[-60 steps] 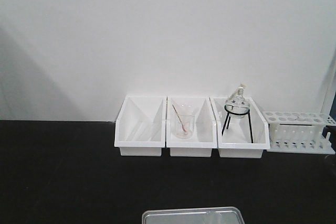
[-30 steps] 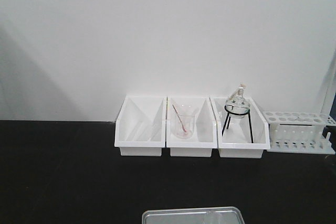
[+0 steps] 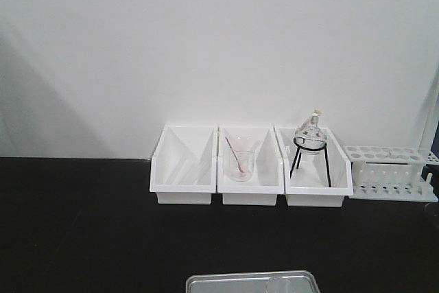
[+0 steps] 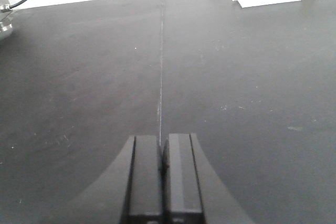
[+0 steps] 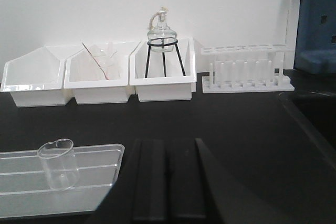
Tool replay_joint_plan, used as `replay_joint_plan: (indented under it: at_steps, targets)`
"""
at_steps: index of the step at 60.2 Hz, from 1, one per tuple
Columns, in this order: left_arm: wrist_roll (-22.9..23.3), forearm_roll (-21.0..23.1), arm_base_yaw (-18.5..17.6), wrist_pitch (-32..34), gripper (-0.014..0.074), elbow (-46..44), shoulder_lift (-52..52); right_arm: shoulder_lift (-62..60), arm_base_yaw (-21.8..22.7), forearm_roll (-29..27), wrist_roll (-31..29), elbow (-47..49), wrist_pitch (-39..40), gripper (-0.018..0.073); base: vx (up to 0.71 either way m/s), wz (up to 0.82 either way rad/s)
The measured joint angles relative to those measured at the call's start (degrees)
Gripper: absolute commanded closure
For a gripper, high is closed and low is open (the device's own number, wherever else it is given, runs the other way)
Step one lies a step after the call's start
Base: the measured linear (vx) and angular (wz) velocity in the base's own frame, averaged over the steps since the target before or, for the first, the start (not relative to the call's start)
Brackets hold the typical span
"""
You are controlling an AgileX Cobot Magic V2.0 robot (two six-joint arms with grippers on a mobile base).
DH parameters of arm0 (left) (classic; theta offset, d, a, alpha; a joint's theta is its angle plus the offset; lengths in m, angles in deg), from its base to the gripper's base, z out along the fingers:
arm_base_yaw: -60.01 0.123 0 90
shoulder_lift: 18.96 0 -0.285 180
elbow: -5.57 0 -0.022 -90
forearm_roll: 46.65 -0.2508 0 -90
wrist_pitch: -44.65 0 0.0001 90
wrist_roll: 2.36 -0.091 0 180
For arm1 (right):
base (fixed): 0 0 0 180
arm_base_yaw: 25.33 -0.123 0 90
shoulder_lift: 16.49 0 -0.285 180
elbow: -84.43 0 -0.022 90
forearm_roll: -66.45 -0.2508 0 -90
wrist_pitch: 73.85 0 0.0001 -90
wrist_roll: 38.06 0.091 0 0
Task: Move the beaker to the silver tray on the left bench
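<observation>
Nothing has moved in the front view since a second ago. Both the left gripper [image 4: 163, 182] and the right gripper [image 5: 168, 187] have their fingers pressed together, holding nothing. Only the right wrist view shows the whole beaker [image 5: 58, 164], upright in the tray [image 5: 100, 153] on the bench [image 5: 231, 129]. Behind, three white bins [image 3: 251, 166]: one holds a beaker with a pink rod [image 3: 239, 160], one a flask [image 3: 310, 135] on a stand. A rack [image 3: 391, 171] sits beside them.
</observation>
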Motion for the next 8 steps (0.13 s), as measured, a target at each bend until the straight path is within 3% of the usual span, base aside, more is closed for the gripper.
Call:
replay_joint_plan:
  at_steps: [8]
  targets:
    - [0.0, 0.0, 0.0, 0.0, 0.0595, 0.0, 0.0, 0.0, 0.0, 0.0, 0.0, 0.0, -0.1, 0.0571, 0.00, 0.00]
